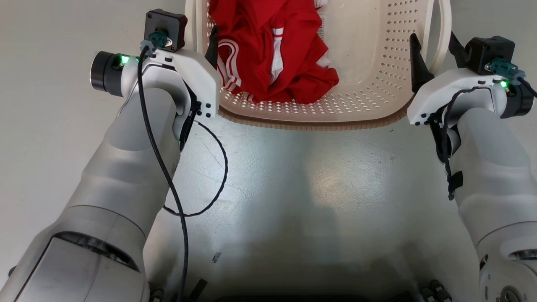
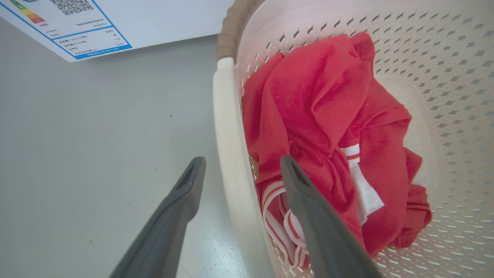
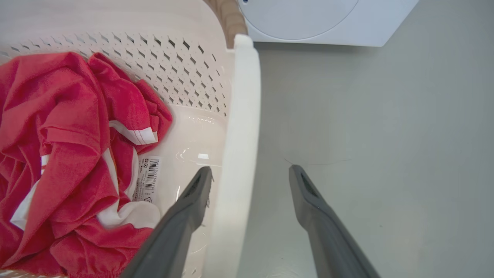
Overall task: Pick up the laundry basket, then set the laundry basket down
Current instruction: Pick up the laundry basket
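Observation:
The cream-white perforated laundry basket (image 1: 369, 63) with its brown woven-look rim sits on the floor ahead of me, holding a red garment (image 1: 272, 54) with white stripes. My left gripper (image 1: 205, 42) is open, straddling the basket's left loop handle (image 2: 227, 146): one finger (image 2: 189, 185) is outside and the other (image 2: 297, 185) is inside against the garment (image 2: 320, 116). My right gripper (image 1: 435, 45) is open astride the right handle (image 3: 241, 135), with one finger (image 3: 197, 193) inside the basket (image 3: 185, 77) and one (image 3: 305, 193) outside. Neither handle looks pinched.
A white washing machine stands just beyond the basket, its labelled front (image 2: 77, 23) in the left wrist view and its round door (image 3: 308, 19) in the right wrist view. Grey floor (image 1: 293, 188) lies between me and the basket. A loose black cable (image 1: 218, 176) hangs off my left forearm.

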